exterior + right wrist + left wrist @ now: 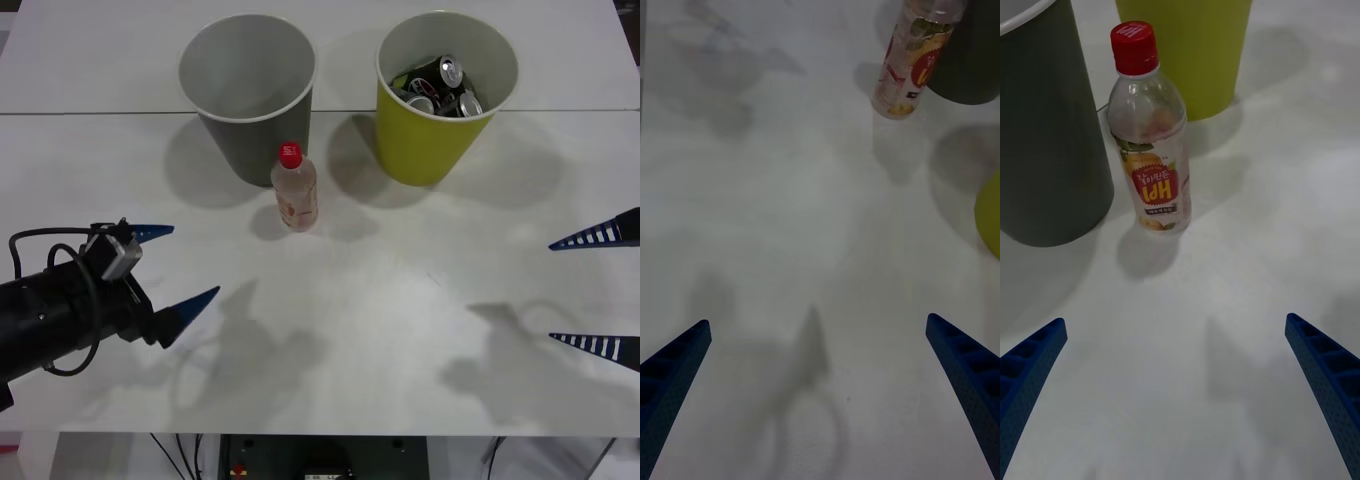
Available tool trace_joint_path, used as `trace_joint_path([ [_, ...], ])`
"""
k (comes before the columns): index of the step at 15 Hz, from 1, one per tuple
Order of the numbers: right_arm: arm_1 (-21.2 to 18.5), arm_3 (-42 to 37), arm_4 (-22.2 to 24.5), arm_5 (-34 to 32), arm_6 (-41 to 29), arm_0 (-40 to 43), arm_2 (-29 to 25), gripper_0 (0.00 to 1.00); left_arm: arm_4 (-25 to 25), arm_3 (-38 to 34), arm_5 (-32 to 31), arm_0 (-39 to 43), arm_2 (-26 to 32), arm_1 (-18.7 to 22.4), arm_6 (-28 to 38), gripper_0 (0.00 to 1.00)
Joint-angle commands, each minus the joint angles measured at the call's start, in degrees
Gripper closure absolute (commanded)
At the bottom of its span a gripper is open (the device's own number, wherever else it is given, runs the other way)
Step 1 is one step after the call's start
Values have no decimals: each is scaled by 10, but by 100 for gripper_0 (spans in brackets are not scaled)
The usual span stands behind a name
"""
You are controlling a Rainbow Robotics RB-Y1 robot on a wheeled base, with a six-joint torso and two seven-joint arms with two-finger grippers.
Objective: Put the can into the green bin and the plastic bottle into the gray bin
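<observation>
The plastic bottle stands upright on the white table, red cap on, just in front of the gray bin. To its right the green bin holds several dark cans. My left gripper hangs open well above the table at the near left, some way short of the bottle, nothing between its fingers. Near the table's right edge my right gripper is open too and holds nothing.
A seam runs across the white table behind the bins. The table's front edge lies close to both arms. Bare tabletop lies between the two grippers.
</observation>
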Motion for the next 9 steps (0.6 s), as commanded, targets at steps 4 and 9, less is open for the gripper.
trace_joint_path([
  [4,0,0,0,0,0,0,0,0,-179,1,59,-26,-41,-28,185,0],
  [9,0,0,0,0,0,0,0,0,-342,3,79,-31,-73,-83,308,0],
])
